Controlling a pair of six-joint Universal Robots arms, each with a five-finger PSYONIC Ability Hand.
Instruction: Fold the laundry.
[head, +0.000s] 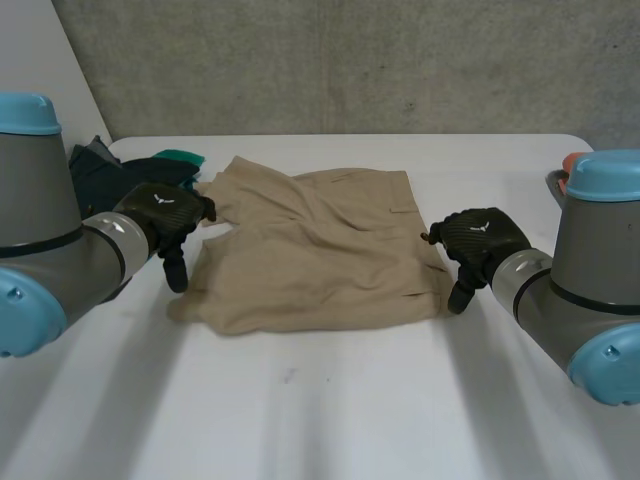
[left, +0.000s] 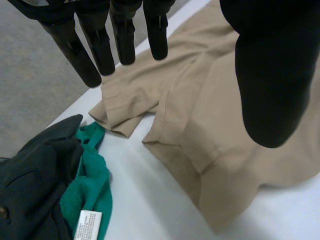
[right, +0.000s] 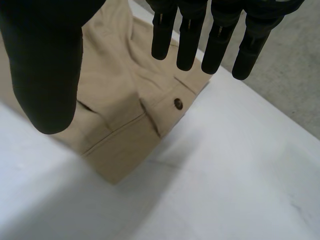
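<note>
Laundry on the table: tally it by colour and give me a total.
Tan: 1, the tan shorts, spread between the two hands.
Green: 1, the green cloth with a white label, beside the shorts.
Dark: 1, the dark garment, lying against the green cloth.
Orange: 1, the orange cloth at the table's right edge.
Grey: 1, the grey cloth next to the orange one.
Total: 5

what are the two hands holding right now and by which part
Nothing is held. The left hand is open by the leg hems of the tan shorts, the right hand open by their waistband end near the button.
</note>
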